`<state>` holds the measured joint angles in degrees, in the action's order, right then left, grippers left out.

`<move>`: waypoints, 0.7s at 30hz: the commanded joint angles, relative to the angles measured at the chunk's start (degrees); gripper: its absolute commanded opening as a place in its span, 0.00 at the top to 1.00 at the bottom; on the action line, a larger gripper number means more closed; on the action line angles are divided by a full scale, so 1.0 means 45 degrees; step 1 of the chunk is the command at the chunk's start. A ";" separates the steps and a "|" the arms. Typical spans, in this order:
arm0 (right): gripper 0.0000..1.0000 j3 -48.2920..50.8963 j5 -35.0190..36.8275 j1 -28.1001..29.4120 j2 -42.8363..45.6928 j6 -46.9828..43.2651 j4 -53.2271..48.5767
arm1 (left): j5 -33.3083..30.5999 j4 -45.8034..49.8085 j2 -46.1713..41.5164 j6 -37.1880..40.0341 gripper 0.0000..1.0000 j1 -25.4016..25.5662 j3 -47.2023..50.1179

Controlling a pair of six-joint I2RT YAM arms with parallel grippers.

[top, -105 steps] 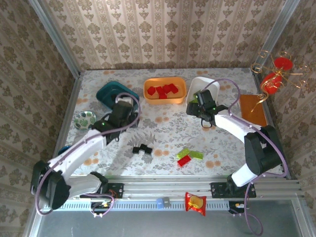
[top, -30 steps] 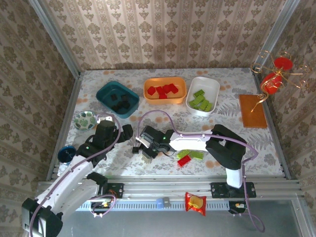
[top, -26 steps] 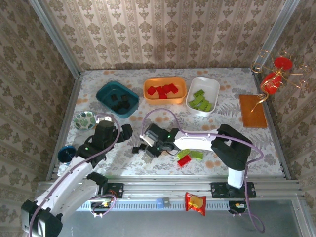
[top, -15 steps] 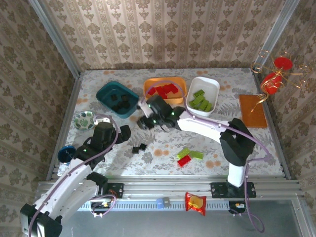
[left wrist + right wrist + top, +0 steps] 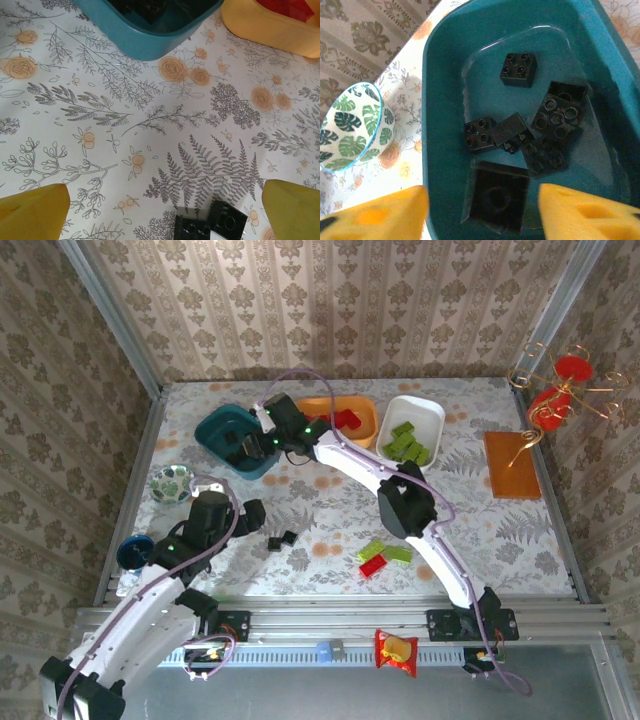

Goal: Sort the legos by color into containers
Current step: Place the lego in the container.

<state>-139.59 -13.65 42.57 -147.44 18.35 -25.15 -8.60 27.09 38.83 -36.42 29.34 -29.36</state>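
Observation:
My right gripper hangs open over the dark teal tray. In the right wrist view a black brick lies blurred, untouched, between its wide fingers, above several black bricks in the teal tray. My left gripper stands open over the table. Two black bricks lie just ahead of it; the left wrist view has these black bricks at the bottom. Green bricks and a red brick lie front centre. The orange tray holds red bricks, the white tray green ones.
A patterned bowl and a dark blue bowl sit at the left. An orange-brown board and a gold-and-red ornament are at the right. A snack packet lies on the front rail.
My right arm took a black brick from the table's middle, swung back left to the teal tray and opened over it. The left arm moved a short way and opened.

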 commanded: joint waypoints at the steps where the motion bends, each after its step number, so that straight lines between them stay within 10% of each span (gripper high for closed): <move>1: 0.31 -0.0809 -0.0345 -0.0034 0.0459 0.0314 -0.0723 | 0.0528 0.0172 -0.0032 0.0197 0.00 0.0081 0.0044; 21: 0.28 1.3812 0.1208 -0.0174 0.9381 0.0851 0.4506 | 0.0298 0.0847 0.3735 -0.0631 0.25 0.5251 0.0661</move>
<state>-81.71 -10.63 42.24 -108.25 20.69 -7.97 -4.82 28.03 53.69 -37.54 50.98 -27.44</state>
